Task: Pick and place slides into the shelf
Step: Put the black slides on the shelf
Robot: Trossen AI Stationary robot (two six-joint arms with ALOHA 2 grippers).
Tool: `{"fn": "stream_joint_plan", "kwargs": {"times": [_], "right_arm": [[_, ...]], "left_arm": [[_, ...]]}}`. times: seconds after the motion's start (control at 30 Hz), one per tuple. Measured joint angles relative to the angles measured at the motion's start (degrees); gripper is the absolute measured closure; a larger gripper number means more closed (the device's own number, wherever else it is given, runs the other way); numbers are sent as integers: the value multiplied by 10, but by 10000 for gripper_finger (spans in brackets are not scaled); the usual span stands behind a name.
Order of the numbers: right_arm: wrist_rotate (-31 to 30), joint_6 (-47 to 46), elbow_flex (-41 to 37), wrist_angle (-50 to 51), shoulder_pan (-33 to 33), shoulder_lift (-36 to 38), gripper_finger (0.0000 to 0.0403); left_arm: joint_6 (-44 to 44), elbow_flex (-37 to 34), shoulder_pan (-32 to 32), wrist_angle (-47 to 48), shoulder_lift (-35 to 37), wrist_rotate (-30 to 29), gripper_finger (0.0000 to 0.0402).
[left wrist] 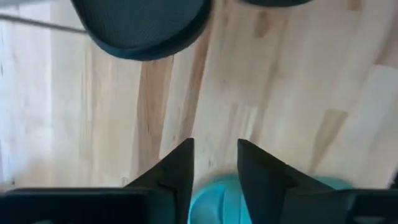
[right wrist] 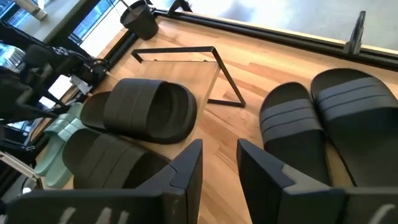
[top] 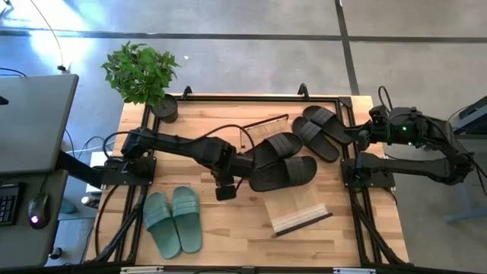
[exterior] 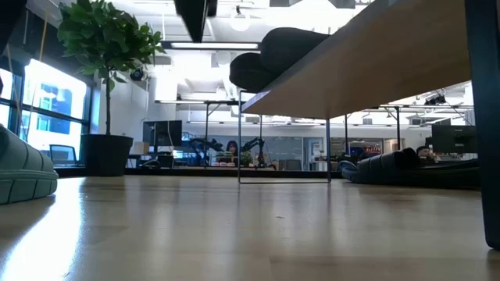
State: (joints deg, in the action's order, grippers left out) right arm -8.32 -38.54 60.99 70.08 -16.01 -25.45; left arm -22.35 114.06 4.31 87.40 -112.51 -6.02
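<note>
Two black slides (top: 280, 160) lie side by side on the middle of the shelf's level wood plank (top: 298, 211); from the low view they sit on top of the plank (exterior: 367, 58). A second black pair (top: 319, 131) rests soles down on the table near its far right part. The sage-green pair (top: 173, 221) lies on the table near the left front. My left gripper (left wrist: 216, 158) hangs open above bare table just left of the slides on the shelf (left wrist: 143, 25), holding nothing. My right gripper (right wrist: 219, 155) waits open beside the second black pair (right wrist: 326, 124).
A potted plant (top: 144, 76) stands at the far left corner. The shelf's thin black metal frame (right wrist: 214, 74) stands behind the plank. Bare wood shows between the green pair and the shelf. The table has a black rail around its edge (top: 251, 97).
</note>
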Motion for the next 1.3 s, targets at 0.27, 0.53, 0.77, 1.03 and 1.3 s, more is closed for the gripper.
{"fn": "stream_joint_plan", "kwargs": {"times": [0.27, 0.53, 0.77, 1.03, 1.3], "right_arm": [[-2, 1, 0, 0, 0, 0, 315], [0, 0, 0, 0, 0, 0, 315], [0, 0, 0, 0, 0, 0, 315], [-2, 0, 0, 0, 0, 0, 315], [0, 0, 0, 0, 0, 0, 315]], "left_arm": [[10, -71, -39, -82, -1, -1, 364], [53, -71, -44, -119, 0, -5, 395], [56, -71, -45, -133, 0, -43, 393], [61, -71, -67, -145, 4, -51, 397], [80, -71, -77, -155, 4, -34, 399]]}}
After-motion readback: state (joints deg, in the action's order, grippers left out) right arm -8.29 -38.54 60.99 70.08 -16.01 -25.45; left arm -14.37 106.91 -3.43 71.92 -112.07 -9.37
